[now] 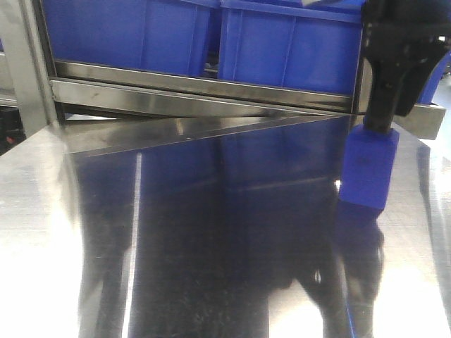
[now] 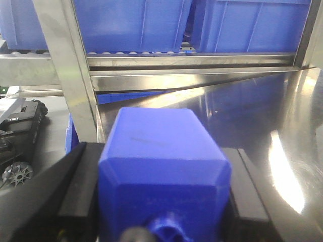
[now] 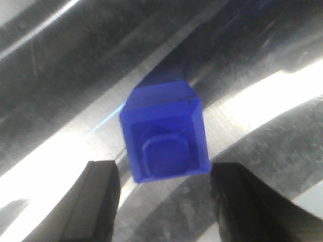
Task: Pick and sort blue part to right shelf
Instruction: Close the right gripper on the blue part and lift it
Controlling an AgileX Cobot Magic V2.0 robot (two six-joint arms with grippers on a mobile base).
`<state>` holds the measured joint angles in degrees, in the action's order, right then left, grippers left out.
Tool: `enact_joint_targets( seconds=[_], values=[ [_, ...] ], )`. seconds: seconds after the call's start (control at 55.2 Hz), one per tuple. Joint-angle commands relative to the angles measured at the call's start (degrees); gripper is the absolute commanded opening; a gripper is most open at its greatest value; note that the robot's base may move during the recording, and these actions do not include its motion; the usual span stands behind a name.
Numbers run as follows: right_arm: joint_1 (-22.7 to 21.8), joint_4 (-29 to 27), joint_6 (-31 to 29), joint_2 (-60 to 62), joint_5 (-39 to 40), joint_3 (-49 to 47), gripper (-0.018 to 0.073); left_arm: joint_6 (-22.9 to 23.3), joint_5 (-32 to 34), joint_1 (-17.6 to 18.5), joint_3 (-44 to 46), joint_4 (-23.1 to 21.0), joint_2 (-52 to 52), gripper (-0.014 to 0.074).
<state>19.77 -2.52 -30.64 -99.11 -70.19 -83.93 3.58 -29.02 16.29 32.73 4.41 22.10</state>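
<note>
Polished steel table [image 1: 211, 232] carries the blue part [image 3: 164, 132] upright, just below and between the right gripper's [image 3: 164, 169] wide-open, empty fingers [image 3: 101, 201], which should lower centred over it before closing squarely, while the left gripper [image 2: 161, 194] grips another blue block [image 2: 161, 151].

The table [image 1: 211, 246] was polished metal, mirror-bright with fine scratches. The block [image 1: 368, 169] was smooth, matt blue plastic, the bins [image 1: 127, 32] glossier plastic, the shelf rail [image 1: 197, 88] brushed metal.
</note>
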Motion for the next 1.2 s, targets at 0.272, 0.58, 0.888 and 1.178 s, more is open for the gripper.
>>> enact_joint_targets(
  seconds=[0.272, 0.58, 0.888, 1.178],
  values=[
    [-0.49, 0.38, -2.71, -3.48, 4.20, -2.07, 0.0501, 0.05, 5.42, 0.42, 1.74, -0.09, 0.34, 0.0337],
    [-0.49, -1.94, -2.71, -5.87, 3.69, -2.07, 0.0381, 0.05, 5.42, 0.42, 1.74, -0.09, 0.34, 0.0337],
    [-1.49, -3.48, 8.94, -2.37, 8.39, -1.70, 0.0214, 0.05, 1.52, 0.42, 1.71, 1.06, -0.04, 0.0337],
    [-3.12, -3.58, 17.15, 12.12, 20.51, 7.37, 0.0214, 7.09, -0.97, 0.42, -0.56, 10.75, -6.64, 0.0337]
  ],
)
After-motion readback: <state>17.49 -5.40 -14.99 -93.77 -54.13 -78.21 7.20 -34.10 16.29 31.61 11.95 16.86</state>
